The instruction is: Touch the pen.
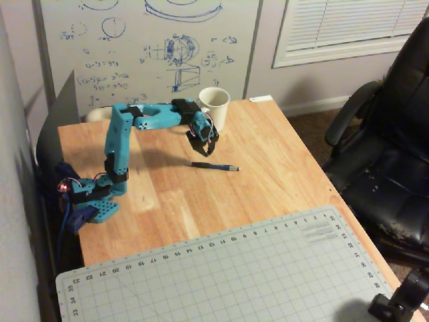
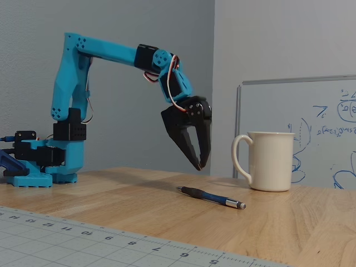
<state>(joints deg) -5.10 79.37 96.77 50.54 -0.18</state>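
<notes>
Since pen lies flat on tabletop, we hover gripper above it, tips nearly together, empty.

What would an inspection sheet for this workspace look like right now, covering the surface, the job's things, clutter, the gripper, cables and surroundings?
Surface: wooden table, with a gridded cutting mat on its near end.
Job's things: pen lies flat on the bare wood, untouched.
Clutter: white mug stands upright beyond the pen, apart from it.
Gripper: gripper hangs above the table, tips pointing down and nearly together, clear of the pen's black end in the low fixed view.
Cables: red and white wires run along the wrist; a blue cable leaves the base.
Surroundings: whiteboard with blue drawings, window blinds, black office chair.
</notes>
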